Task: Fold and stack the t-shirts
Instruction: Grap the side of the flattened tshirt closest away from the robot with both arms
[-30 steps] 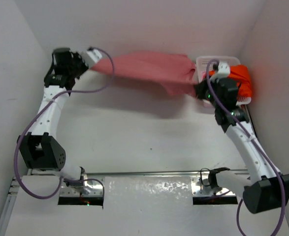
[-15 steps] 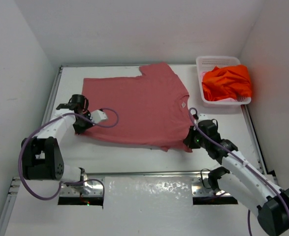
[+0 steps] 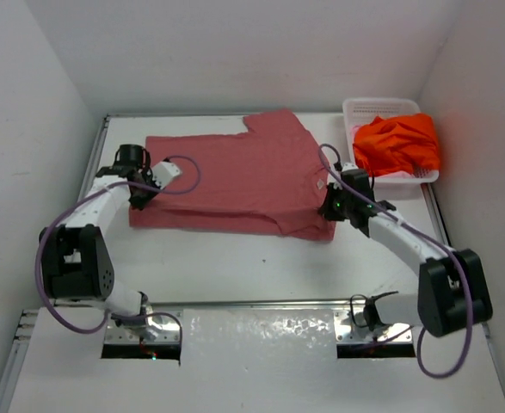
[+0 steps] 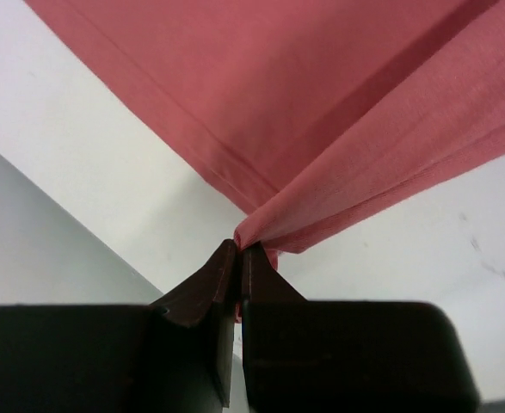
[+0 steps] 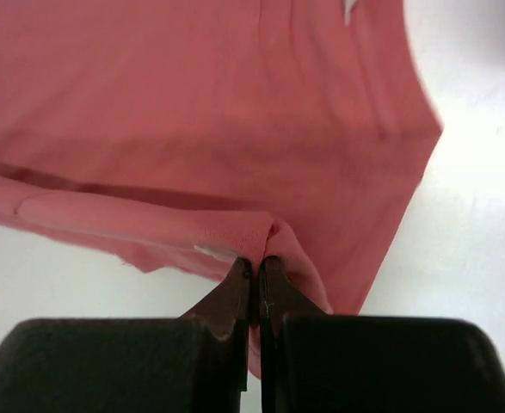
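The dusty rose-red t-shirt [image 3: 235, 181] lies on the white table with its near part folded back over itself. My left gripper [image 3: 140, 194] is shut on the shirt's left corner [image 4: 261, 225], at the left edge of the fold. My right gripper [image 3: 328, 206] is shut on the shirt's right corner [image 5: 269, 237], near the fold's right end. The bright orange t-shirt [image 3: 397, 144] sits bunched in the white basket [image 3: 366, 107] at the back right. The light pink t-shirt shows a little beneath it.
The basket stands against the right wall, close behind my right arm. White walls close in the table on the left, back and right. A metal rail [image 3: 261, 303] runs along the near edge by the arm bases.
Both grippers first brought the shirt down from the air and spread it flat. They have then carried its near edge away from the bases, folding it over the shirt.
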`<state>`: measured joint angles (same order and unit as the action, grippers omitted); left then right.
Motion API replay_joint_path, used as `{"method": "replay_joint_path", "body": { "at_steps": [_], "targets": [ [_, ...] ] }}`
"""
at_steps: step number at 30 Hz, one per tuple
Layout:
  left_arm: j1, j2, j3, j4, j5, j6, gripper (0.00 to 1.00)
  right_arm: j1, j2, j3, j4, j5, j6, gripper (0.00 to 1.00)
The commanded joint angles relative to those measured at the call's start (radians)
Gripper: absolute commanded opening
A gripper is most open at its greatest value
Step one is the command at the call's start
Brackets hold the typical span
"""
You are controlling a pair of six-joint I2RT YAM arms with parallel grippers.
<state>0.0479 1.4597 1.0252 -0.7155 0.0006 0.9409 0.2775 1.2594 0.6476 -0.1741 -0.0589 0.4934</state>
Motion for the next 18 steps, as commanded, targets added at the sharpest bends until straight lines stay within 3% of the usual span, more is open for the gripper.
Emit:
{"method": "replay_joint_path", "body": {
  "at_steps": [1, 6, 18],
  "targets": [
    [0.017, 0.082, 0.065, 0.096, -0.013, -0.05, 0.0, -0.023, 0.104, 0.098, 0.129, -0.022, -0.05, 0.0],
    [0.03, 0.177, 0.136, 0.117, -0.013, -0.079, 0.0, -0.031, 0.305, 0.257, 0.117, -0.042, -0.088, 0.0],
    [0.029, 0.337, 0.207, 0.16, -0.045, -0.123, 0.0, -0.04, 0.514, 0.472, 0.006, -0.029, -0.231, 0.0]
  ]
}}
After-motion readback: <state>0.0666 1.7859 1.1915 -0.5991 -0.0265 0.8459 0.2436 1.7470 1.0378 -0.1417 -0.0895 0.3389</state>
